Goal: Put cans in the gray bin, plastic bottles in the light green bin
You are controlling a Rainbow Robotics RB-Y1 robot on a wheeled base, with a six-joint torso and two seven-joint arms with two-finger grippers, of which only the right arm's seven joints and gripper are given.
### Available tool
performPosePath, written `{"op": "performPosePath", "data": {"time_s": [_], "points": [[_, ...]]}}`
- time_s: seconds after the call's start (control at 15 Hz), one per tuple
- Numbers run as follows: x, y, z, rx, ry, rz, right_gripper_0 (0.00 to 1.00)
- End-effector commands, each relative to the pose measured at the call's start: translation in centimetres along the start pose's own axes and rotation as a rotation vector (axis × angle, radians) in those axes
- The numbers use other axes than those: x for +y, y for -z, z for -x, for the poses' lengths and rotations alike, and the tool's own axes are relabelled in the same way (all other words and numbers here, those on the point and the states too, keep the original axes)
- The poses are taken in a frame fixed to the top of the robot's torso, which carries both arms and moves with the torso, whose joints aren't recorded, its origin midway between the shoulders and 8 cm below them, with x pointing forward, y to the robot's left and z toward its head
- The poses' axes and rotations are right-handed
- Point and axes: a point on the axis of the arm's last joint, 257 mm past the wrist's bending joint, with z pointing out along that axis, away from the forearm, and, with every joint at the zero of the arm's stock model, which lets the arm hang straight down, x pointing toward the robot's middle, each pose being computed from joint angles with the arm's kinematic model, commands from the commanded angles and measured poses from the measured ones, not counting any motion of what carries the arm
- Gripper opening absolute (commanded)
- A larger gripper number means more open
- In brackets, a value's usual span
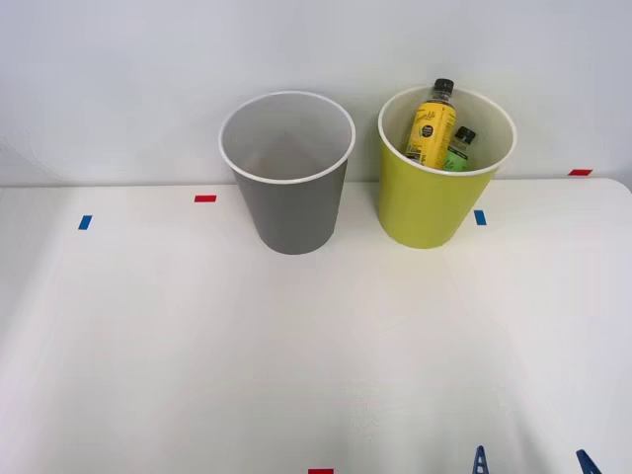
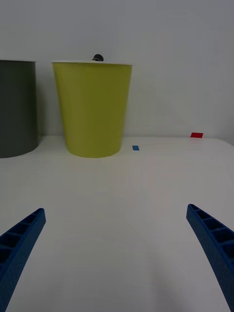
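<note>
Though tilted, plastic bottles [image 1: 432, 126] cap-up.

A white table [image 1: 148, 336] fills the lower part of the front view, its far edge meeting a pale wall. Two bins stand directly on it near that far edge — the gray bin [image 1: 288, 202] at upper centre, the light green bin [image 1: 427, 205] to its right, close but apart. Small tape marks lie flat on the surface: a blue one [image 1: 85, 222] at the left, a red one [image 1: 204, 198] left of the gray bin, a blue one [image 1: 480, 217] just right of the green bin, a red one [image 1: 580, 172] at the far right edge — and another red one [image 1: 320, 471] at the bottom centre.
</note>
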Motion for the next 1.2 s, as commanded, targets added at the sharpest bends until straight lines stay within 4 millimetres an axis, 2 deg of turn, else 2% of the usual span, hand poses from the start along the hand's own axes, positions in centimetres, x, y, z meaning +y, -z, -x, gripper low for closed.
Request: {"op": "performPosePath", "data": {"time_s": [0.07, 1.2], "points": [[0.0, -0.01, 0.0, 0.0, 0.0, 0.0, 1.0], [0.0, -0.01, 0.0, 0.0, 0.0, 0.0, 1.0]]}}
